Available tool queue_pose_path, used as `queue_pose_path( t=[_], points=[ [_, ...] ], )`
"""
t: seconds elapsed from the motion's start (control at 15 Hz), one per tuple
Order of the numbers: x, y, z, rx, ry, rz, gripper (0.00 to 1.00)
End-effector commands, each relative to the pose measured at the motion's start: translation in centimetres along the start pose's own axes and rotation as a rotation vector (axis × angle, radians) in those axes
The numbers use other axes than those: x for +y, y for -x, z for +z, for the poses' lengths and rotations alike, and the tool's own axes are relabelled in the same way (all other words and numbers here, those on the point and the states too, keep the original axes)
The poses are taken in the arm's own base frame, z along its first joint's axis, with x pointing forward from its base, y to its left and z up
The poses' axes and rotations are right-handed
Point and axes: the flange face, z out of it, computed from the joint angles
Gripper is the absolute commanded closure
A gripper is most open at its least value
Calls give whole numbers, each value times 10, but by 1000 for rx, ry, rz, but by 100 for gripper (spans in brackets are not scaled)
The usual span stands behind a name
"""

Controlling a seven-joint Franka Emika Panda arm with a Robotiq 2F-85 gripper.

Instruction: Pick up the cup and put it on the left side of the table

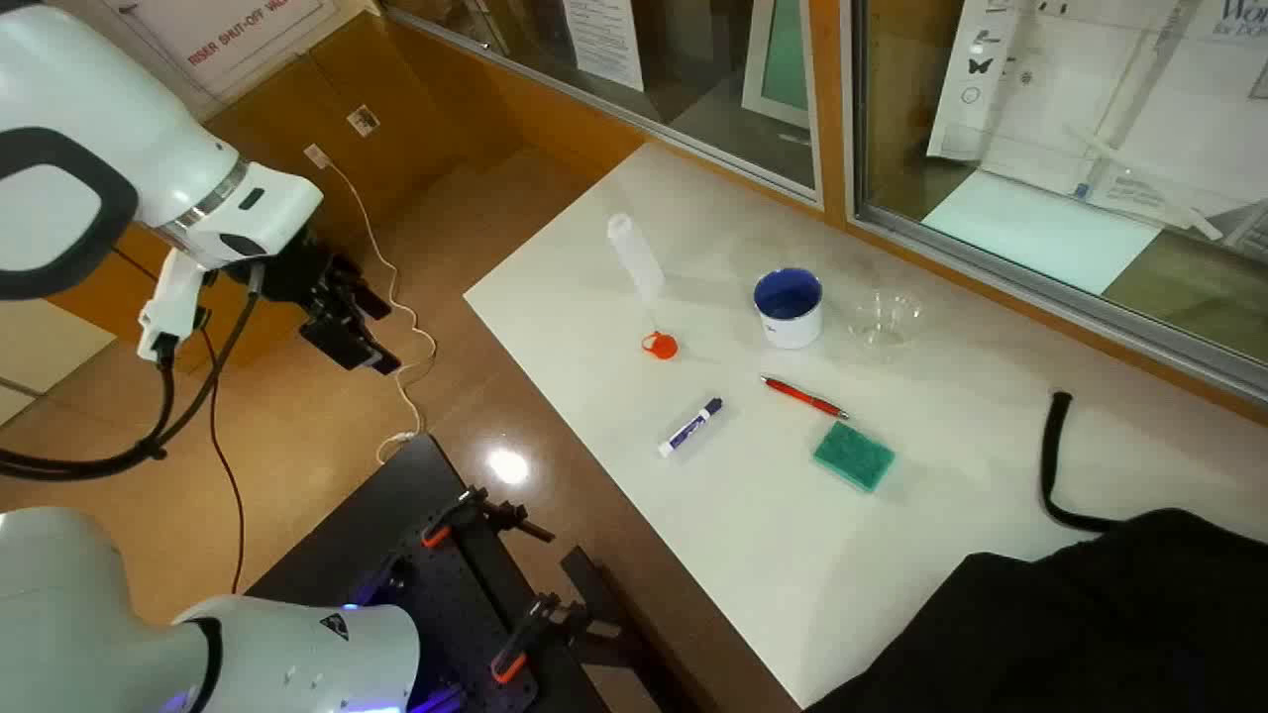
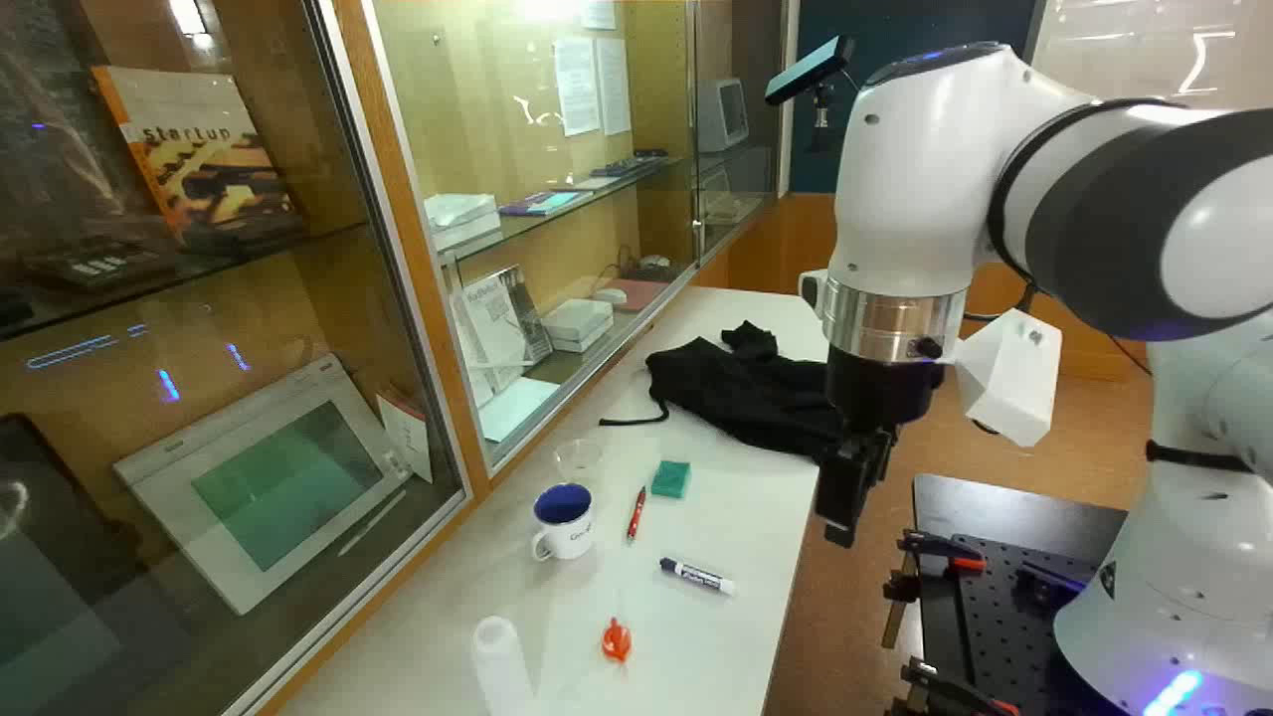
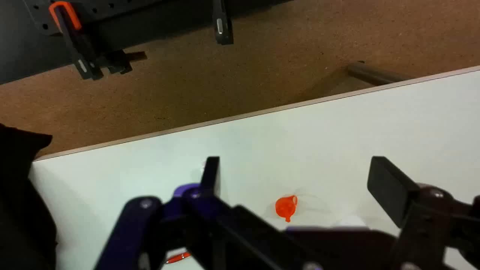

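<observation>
Claw spread and empty; cup down and across the counter.
Claw hangs high at the near side; beyond marker and pen, cup stands upright near the cabinet, handle turned away from claw. Next reach likely goes outward, then down.

The cup is open above; clear cup crowds 1 side.

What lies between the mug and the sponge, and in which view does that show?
The red pen lies between the mug and the sponge; both exterior views show it.
</observation>
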Motion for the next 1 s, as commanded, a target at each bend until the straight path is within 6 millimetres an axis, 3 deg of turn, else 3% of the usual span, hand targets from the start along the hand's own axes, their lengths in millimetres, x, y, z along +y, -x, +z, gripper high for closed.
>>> queue_pose_path(
  t=[0.0, 0.53, 0.8, 0.93],
  points=[
    [0, 0, -1, -1, 0, 0, 0],
    [-9, -8, -2, 39, -9, 4, 0],
    [-23, -49, -5, 135, -52, 56, 0],
    [-28, -80, 0, 174, -59, 91, 0]
  ],
)
